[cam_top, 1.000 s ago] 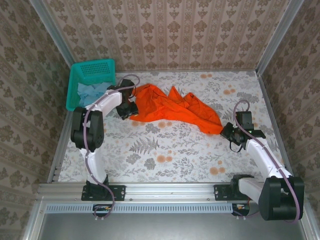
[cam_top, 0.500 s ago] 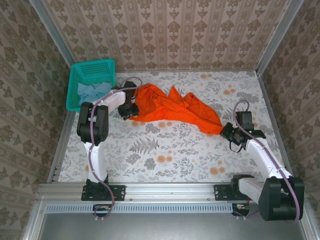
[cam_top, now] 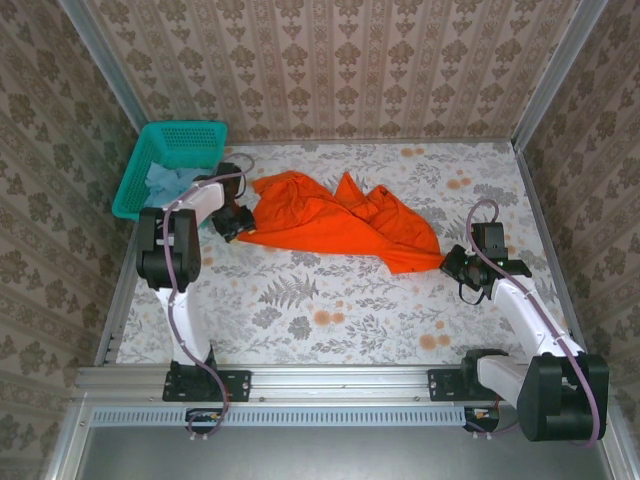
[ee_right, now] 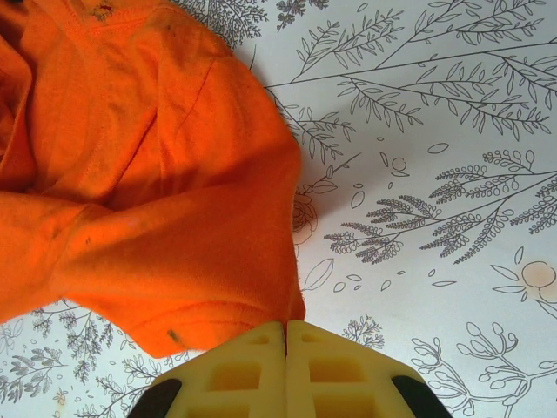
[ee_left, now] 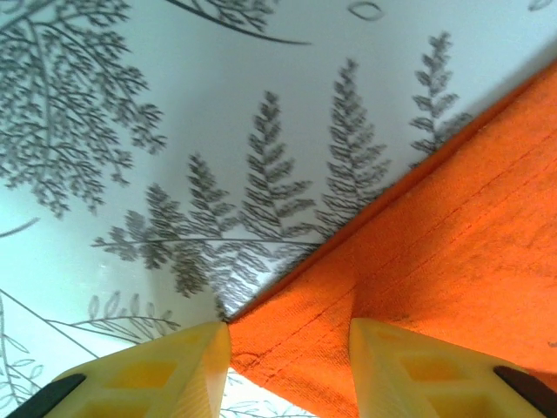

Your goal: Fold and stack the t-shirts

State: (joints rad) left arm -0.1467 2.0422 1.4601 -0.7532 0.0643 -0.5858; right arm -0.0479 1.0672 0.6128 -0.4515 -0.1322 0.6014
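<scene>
The left arm (cam_top: 175, 262) rises from its base at the near left, folds at a dark elbow and reaches to the far left, its wrist bent low. The left gripper (cam_top: 232, 216) points down at the table, its yellow fingers (ee_left: 178, 361) parted with a corner of the shirt (cam_top: 340, 225) lying between them. The right arm (cam_top: 530, 312) leans from the near right base toward the shirt's right end. The right gripper (cam_top: 457, 266) sits low, its fingers (ee_right: 239, 370) pressed together on the shirt's edge.
</scene>
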